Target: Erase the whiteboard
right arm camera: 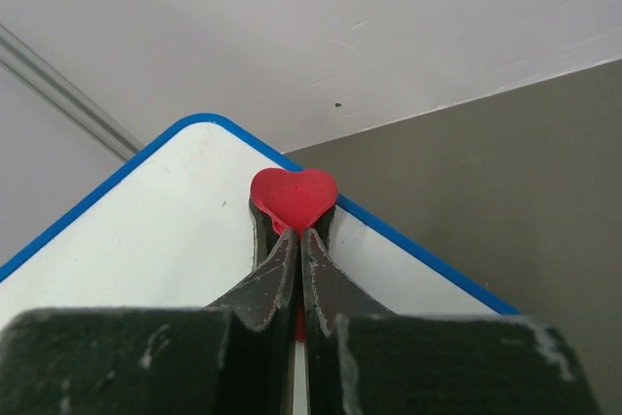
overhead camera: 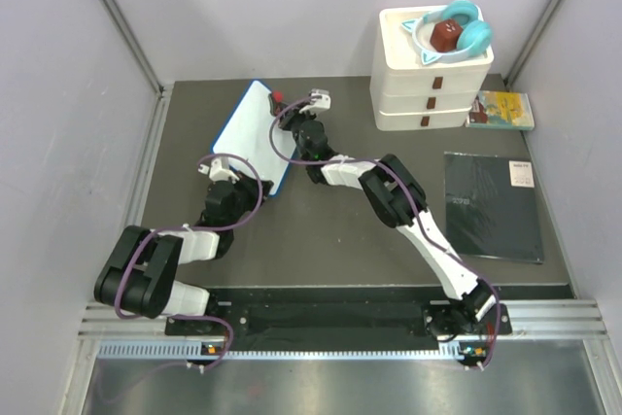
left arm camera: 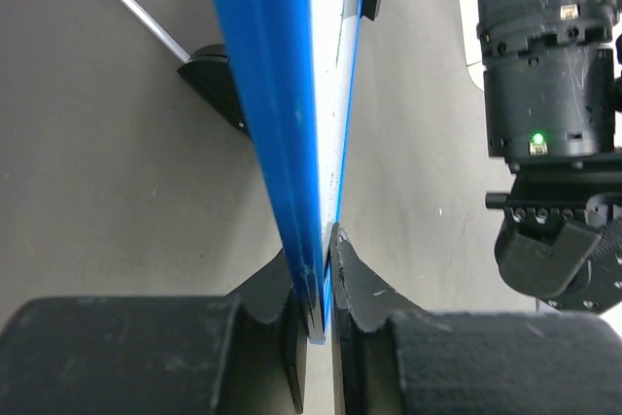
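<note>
The whiteboard (overhead camera: 255,128), white with a thin blue frame, is tilted on the dark table at the back left, and no scribbles show on its face. My left gripper (overhead camera: 233,164) is shut on the board's near edge. In the left wrist view the blue frame (left arm camera: 267,94) runs edge-on between the jaws of my left gripper (left arm camera: 326,269), and a black foot (left arm camera: 219,80) shows. My right gripper (right arm camera: 298,235) is shut on a red heart-shaped eraser (right arm camera: 293,196), which rests on the whiteboard (right arm camera: 146,240) near its far corner. From above, the eraser (overhead camera: 278,97) shows at the board's far edge.
A white stack of drawers (overhead camera: 432,70) stands at the back right with teal headphones (overhead camera: 452,26) on top. A yellow-green booklet (overhead camera: 503,109) lies beside it. A flat black pad (overhead camera: 491,203) lies on the right. Grey walls close in on three sides.
</note>
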